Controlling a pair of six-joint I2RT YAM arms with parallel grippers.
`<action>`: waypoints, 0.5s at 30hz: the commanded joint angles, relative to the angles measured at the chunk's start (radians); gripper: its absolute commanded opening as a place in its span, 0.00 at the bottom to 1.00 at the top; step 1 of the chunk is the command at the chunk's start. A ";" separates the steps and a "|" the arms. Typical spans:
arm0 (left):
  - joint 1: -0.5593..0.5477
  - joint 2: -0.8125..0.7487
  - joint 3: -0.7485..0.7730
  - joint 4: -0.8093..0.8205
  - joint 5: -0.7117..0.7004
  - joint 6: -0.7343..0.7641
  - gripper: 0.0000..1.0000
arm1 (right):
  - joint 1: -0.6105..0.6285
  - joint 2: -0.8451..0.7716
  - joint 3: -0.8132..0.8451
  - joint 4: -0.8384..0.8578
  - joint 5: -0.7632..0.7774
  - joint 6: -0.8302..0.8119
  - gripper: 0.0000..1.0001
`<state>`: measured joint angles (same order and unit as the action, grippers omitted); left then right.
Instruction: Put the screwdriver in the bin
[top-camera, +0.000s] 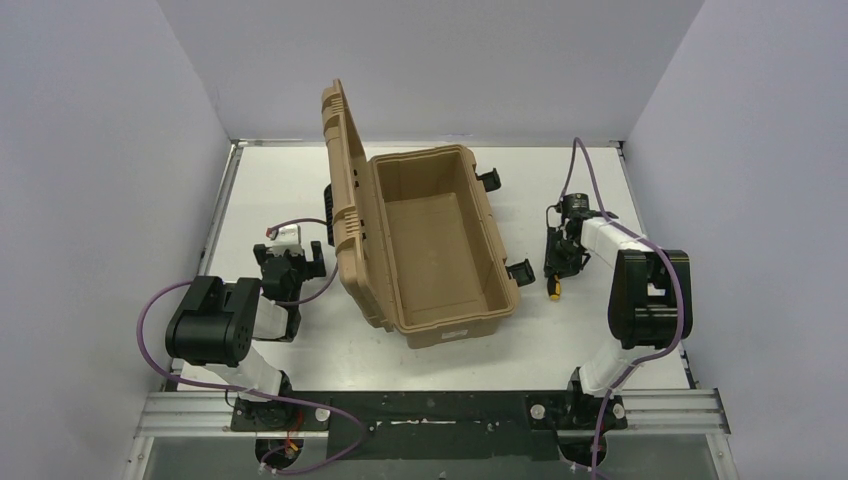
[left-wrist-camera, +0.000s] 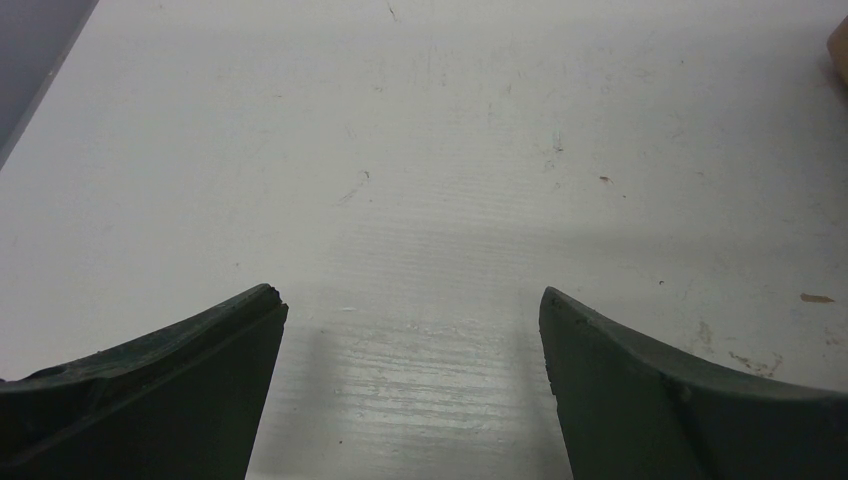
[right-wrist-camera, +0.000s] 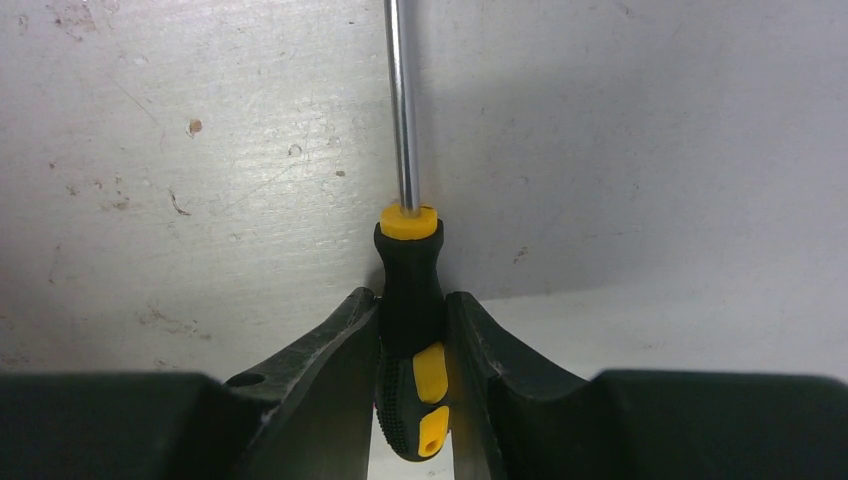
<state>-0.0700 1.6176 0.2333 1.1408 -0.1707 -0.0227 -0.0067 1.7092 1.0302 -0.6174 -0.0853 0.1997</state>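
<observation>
The bin (top-camera: 430, 240) is a large tan case in the middle of the table, its ribbed lid standing open on the left side, its inside empty. The screwdriver (right-wrist-camera: 410, 290) has a black and yellow handle and a thin metal shaft pointing away from the wrist. My right gripper (right-wrist-camera: 412, 305) is shut on its handle, low over the table right of the bin; from above only the yellow end (top-camera: 553, 293) shows under the gripper (top-camera: 556, 262). My left gripper (left-wrist-camera: 412, 300) is open and empty over bare table, left of the bin (top-camera: 290, 265).
Black latches (top-camera: 520, 270) stick out from the bin's right side, close to my right gripper. A corner of the bin (left-wrist-camera: 838, 45) shows at the right edge of the left wrist view. White walls enclose the table on three sides.
</observation>
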 joint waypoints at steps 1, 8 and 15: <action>0.006 -0.015 0.024 0.045 0.011 -0.013 0.97 | 0.001 -0.033 0.049 -0.036 0.041 0.018 0.00; 0.008 -0.009 0.023 0.056 0.013 -0.011 0.97 | 0.001 -0.158 0.406 -0.268 0.058 0.047 0.00; 0.007 -0.008 0.023 0.063 0.013 -0.010 0.97 | 0.134 -0.154 0.832 -0.465 0.040 0.163 0.00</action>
<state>-0.0700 1.6176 0.2333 1.1469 -0.1703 -0.0227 0.0212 1.6028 1.6882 -0.9329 -0.0555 0.2726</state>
